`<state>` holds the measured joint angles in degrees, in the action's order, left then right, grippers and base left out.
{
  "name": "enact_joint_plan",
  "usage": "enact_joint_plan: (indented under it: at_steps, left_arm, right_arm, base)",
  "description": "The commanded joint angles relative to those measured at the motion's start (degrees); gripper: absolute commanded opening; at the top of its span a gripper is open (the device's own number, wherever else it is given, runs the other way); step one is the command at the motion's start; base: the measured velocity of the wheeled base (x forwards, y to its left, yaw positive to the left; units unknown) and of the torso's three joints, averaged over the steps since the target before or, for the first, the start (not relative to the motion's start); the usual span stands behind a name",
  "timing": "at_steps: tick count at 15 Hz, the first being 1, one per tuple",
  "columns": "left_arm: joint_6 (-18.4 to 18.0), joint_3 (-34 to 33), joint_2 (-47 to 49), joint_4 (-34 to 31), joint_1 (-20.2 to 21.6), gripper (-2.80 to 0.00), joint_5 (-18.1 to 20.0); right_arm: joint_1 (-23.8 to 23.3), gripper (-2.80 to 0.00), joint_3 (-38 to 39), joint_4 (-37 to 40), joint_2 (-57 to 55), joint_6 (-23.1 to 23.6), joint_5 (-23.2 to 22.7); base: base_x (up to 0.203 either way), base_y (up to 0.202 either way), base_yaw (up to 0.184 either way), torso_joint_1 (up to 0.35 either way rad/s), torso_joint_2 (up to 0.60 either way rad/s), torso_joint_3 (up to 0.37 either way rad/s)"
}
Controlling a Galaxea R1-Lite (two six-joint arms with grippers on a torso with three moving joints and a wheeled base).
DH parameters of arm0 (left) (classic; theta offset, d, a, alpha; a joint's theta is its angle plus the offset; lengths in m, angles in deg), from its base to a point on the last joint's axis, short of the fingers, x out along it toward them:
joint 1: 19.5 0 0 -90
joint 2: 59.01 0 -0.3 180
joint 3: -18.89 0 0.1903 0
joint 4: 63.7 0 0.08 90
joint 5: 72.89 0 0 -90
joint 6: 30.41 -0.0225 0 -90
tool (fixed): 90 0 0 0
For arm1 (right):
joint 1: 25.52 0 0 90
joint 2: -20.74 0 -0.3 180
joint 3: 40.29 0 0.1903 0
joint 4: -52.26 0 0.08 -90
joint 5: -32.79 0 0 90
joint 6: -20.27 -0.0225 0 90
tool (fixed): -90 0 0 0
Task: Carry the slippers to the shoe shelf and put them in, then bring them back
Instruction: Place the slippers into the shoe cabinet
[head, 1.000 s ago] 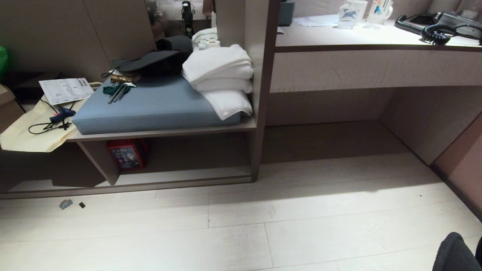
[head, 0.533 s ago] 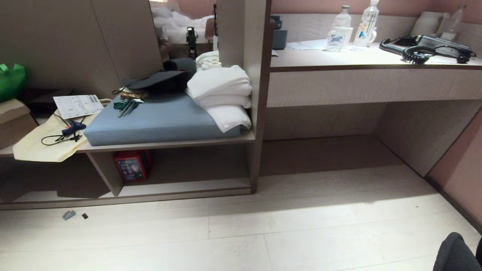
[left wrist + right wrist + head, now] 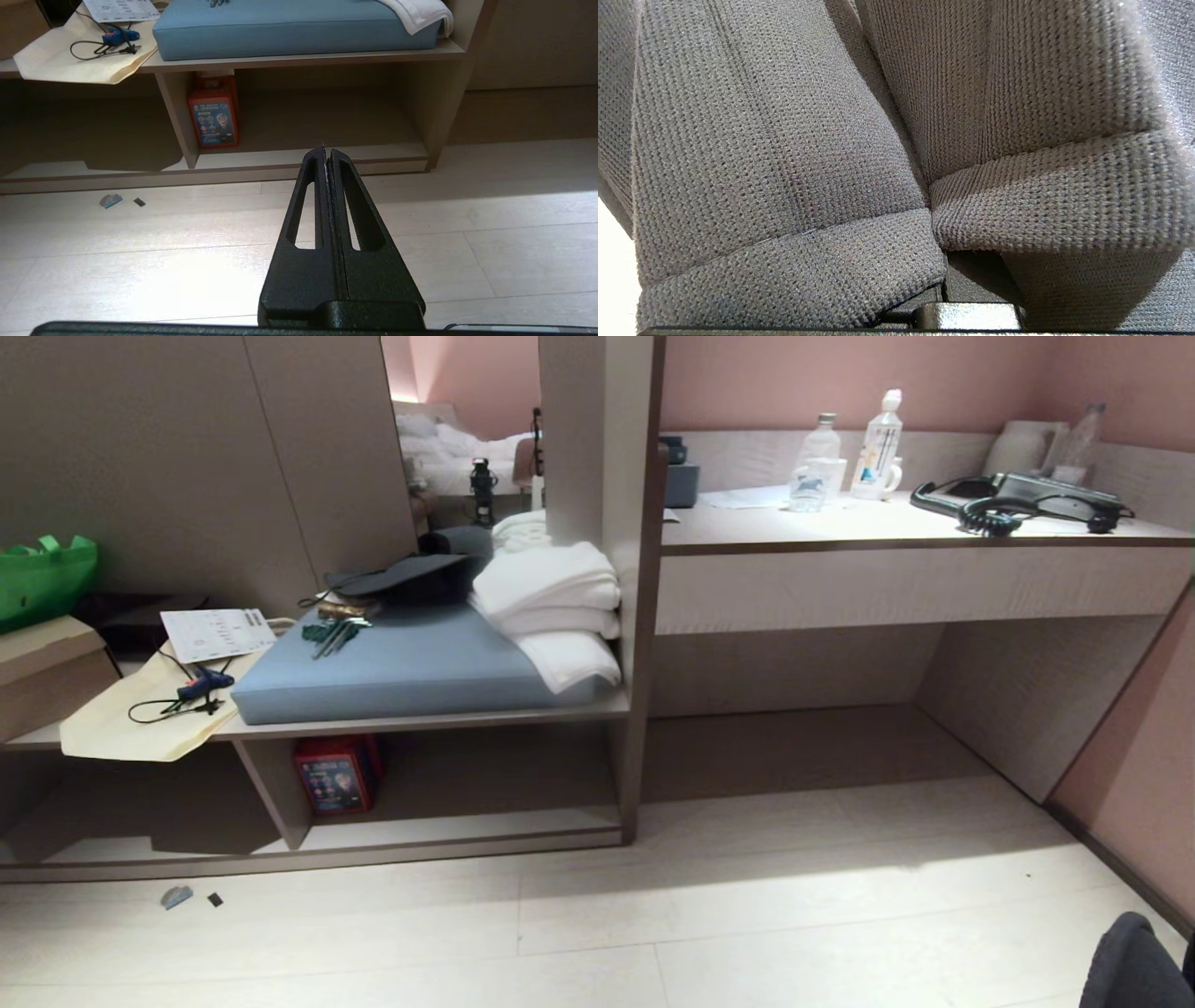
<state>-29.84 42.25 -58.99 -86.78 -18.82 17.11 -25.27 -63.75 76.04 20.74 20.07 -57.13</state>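
Right end effector is clamped on the slippers (image 3: 896, 154): dark grey knit cloth, both slippers side by side, fills its wrist view and hides the fingers, and a dark grey edge of cloth (image 3: 1134, 966) shows at the lower right corner of the head view. Left end effector (image 3: 327, 156) has its two black fingers pressed together, empty, held pointing steeply down above the pale plank floor (image 3: 747, 915) and leaning toward the shoe shelf (image 3: 467, 821). That shelf is a low open cubby under a ledge, split by an upright divider (image 3: 273, 793); a red box (image 3: 334, 775) stands just beside the divider on the cubby floor. On the ledge above lie a blue cushion (image 3: 411, 663), folded white towels (image 3: 551, 607) and a dark cap (image 3: 401, 577). To the right a worktop (image 3: 915, 527) carries bottles (image 3: 876, 446) and a black phone (image 3: 1027, 499).
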Motion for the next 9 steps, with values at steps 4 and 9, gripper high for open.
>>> enact_joint_plan:
  at_steps: [4, 9]
  left_arm:
    - [0.02, 0.00, -0.02, 0.06, 0.02, -2.80, 0.00]
    - [0.12, 0.00, -0.02, 0.06, 0.02, -2.80, 0.00]
  right_arm:
    - [0.02, -2.80, 0.01, -0.06, -0.09, -0.06, 0.01]
    - [0.02, -2.80, 0.10, -0.06, -0.09, 0.14, 0.10]
  base:
    - [0.000, 0.000, 0.000, 0.001, 0.00, 0.017]
    - [0.000, 0.000, 0.000, 0.000, 0.00, 0.000]
